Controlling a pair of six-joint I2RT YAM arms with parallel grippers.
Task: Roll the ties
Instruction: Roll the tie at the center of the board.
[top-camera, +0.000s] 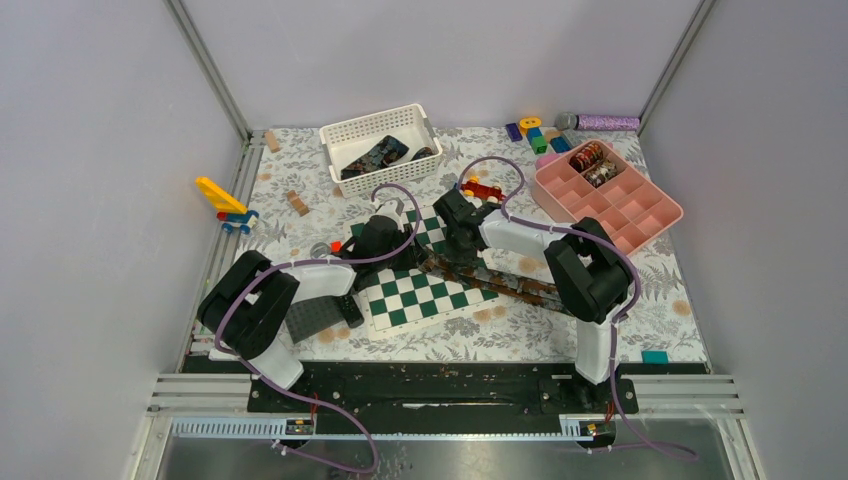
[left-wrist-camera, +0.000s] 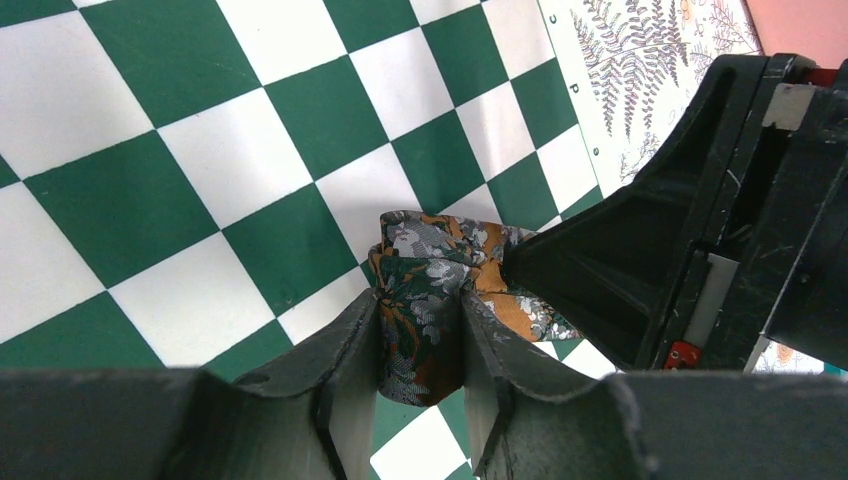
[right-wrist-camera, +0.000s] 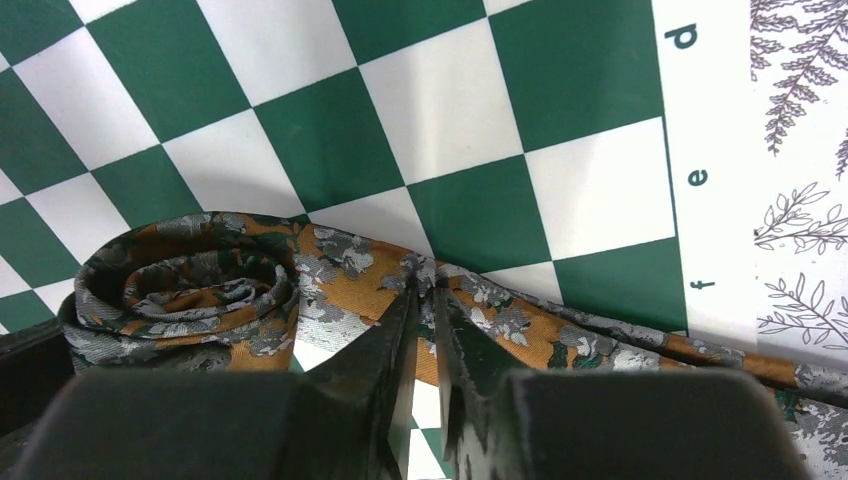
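A brown-rust tie with grey and green flowers (top-camera: 500, 283) lies across the green-and-white chessboard (top-camera: 420, 300). One end is rolled into a coil (right-wrist-camera: 190, 280); the strip (right-wrist-camera: 560, 320) runs off to the right. My left gripper (left-wrist-camera: 420, 300) is shut on the coiled end (left-wrist-camera: 430, 260), which stands upright between its fingers. My right gripper (right-wrist-camera: 428, 290) is shut on a pinched fold of the strip just beside the coil. In the top view the left gripper (top-camera: 400, 252) and right gripper (top-camera: 450, 242) meet over the board. The right gripper's body (left-wrist-camera: 700, 250) fills the right of the left wrist view.
A white basket (top-camera: 345, 133) at the back holds dark ties (top-camera: 385, 152). A pink compartment tray (top-camera: 660, 215) at the back right holds rolled ties (top-camera: 588, 158). Toys lie around: a yellow piece (top-camera: 222, 195), a red car (top-camera: 483, 188), coloured blocks (top-camera: 535, 135), a purple roller (top-camera: 605, 122).
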